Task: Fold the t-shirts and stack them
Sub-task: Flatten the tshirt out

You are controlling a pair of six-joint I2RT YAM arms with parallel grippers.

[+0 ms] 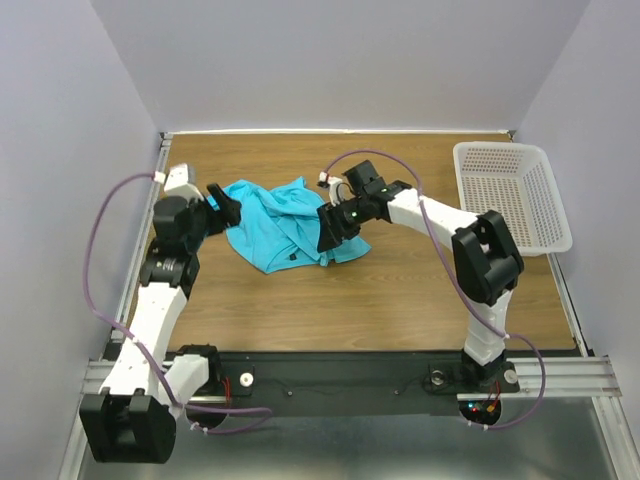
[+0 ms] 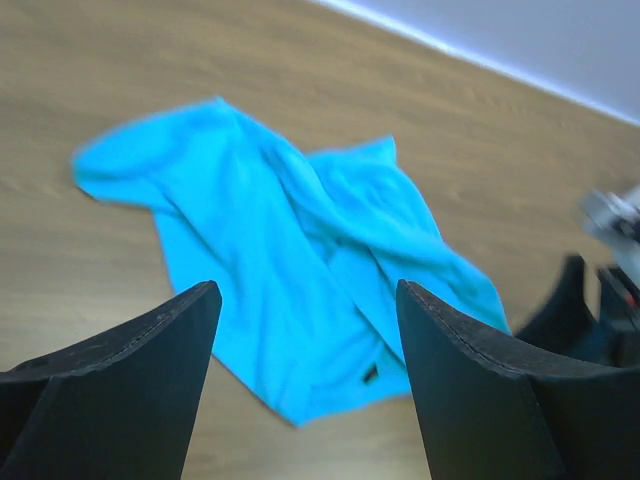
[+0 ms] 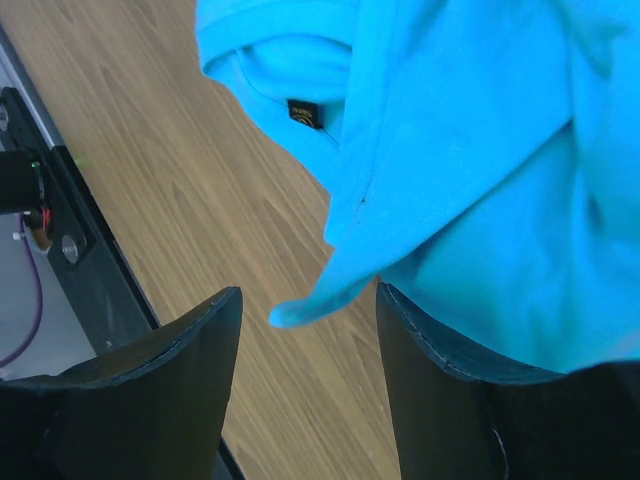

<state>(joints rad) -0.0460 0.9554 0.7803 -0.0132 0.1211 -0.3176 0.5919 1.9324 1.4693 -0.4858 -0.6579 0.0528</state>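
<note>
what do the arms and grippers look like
The left arm and right arm are white shells with black joint blocks, each trailing a purple cable. The left gripper and right gripper are black, with broad wedge-shaped fingers. A small green light glows on the right arm.

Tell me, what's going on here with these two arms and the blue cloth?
Two robot arms are working on one turquoise t-shirt that lies crumpled on the wooden table, not yet folded. The left gripper hovers open by the shirt's left side, holding nothing. The right gripper is at the shirt's right edge, fingers apart, with a corner of cloth between them, not pinched as far as I can tell. A white mesh basket sits at the far right.
</note>
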